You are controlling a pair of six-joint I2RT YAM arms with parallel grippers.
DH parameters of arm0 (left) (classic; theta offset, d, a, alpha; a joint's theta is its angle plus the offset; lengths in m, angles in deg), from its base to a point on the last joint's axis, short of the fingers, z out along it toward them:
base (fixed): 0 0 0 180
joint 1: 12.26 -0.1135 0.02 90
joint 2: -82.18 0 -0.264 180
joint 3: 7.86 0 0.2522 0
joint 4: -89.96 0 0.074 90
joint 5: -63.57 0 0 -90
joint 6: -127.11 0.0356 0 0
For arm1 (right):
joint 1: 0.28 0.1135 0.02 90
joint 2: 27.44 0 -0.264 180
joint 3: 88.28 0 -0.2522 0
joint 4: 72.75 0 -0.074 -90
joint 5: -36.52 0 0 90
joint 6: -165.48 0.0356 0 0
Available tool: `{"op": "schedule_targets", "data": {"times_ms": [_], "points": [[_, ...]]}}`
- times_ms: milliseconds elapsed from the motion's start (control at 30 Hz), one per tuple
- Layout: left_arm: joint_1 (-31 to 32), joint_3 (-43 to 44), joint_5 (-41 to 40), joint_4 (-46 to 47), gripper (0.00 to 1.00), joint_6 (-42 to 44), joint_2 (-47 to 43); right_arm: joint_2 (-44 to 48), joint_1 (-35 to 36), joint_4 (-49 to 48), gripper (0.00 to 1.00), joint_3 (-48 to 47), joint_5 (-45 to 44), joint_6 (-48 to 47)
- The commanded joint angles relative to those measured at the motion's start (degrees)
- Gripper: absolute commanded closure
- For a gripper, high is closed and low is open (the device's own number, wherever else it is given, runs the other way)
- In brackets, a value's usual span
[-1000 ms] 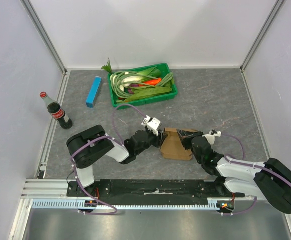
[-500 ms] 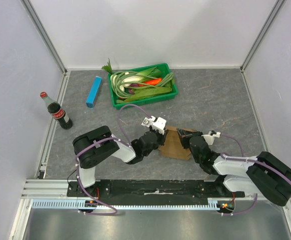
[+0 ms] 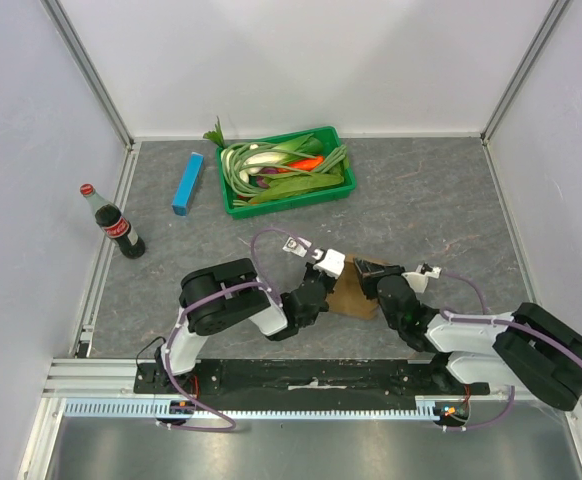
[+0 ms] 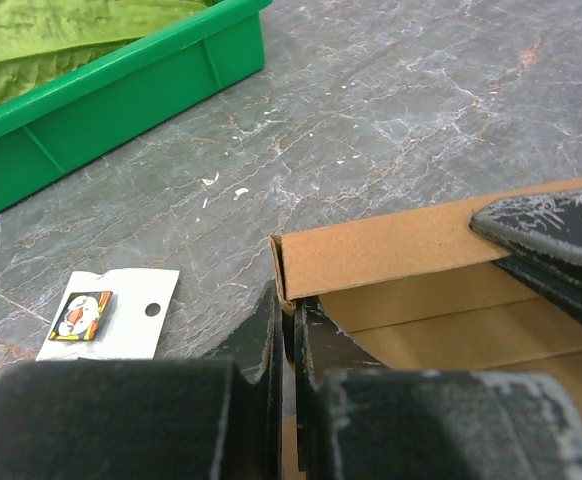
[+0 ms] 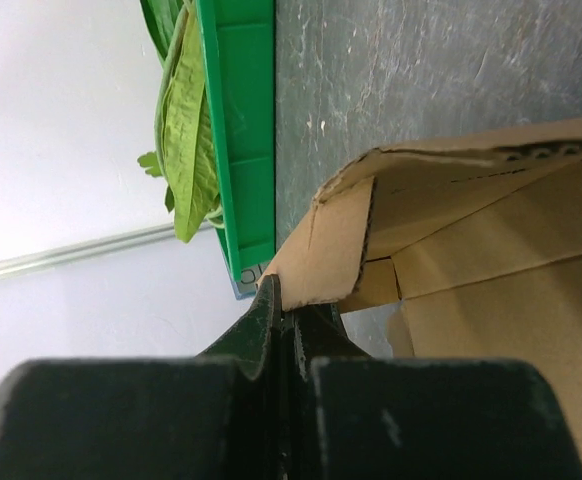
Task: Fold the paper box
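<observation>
Paper box (image 3: 357, 296) sits on the grey table (image 3: 441, 200) near the front edge, centre-right, between the two wrists and well short of the green tray (image 3: 289, 201) at the far side. Change over the last second: the left arm has swung right and in toward the box. The left gripper (image 4: 289, 325), which stood part-spread beside the box's left edge, has now come together on it. Left wrist view: both fingers are pressed flat against a thin upright cardboard wall just below its raised corner, pinching that wall. Right gripper (image 5: 289, 312) unchanged, jaws tight on a corner flap at the box's right side, with the cardboard bowed up above the fingers. One of its dark fingers also shows over the far right of the wall in the left wrist view. From above, the box looks more covered and narrower than before; how far the sides are raised I cannot tell from that view. Small white card (image 4: 111, 314) lies flat on the table just left of the box, untouched. Judgement: the box is now held at both ends, so the step has gone from reaching to gripping. The fold itself seems only begun, with one wall standing and the panels inside still open. Next move likely calls for both arms working together so as not to tear the pinched edges.
</observation>
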Motion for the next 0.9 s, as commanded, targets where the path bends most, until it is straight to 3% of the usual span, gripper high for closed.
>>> {"op": "schedule_targets", "data": {"times_ms": [0,100,200,233,367,600,700,867], "points": [[-0.7,-4.3,2.9,8.4,0.98,8.2,1.4,2.4,1.4,5.5,1.0,1.0,0.5,-6.1],[-2.1,-7.3,11.9,9.5,0.98,5.7,0.1,4.4,1.8,7.9,1.0,-0.2,0.0,-7.8],[-2.4,-6.6,14.5,1.6,0.9,2.3,-2.9,6.2,1.7,9.4,1.0,-0.2,-1.0,-7.3],[-2.5,-7.9,15.9,2.0,0.76,1.0,-3.7,6.5,1.8,9.7,1.0,-0.1,-1.5,-7.0],[-2.8,-9.2,16.9,-2.2,0.54,-1.5,-8.8,7.7,1.7,9.4,1.0,1.0,-2.0,-5.6],[-3.9,-14.6,18.8,-2.3,0.52,-7.3,-15.5,8.4,1.7,9.2,1.0,1.5,-2.2,-4.8],[-4.5,-15.6,20.0,-2.1,0.55,-8.8,-15.8,8.6,1.7,9.6,1.0,1.5,-2.3,-4.6],[-4.5,-12.9,21.6,-3.8,0.5,-9.6,-14.0,7.7,1.8,9.1,1.0,1.0,-1.9,-4.3]]}}
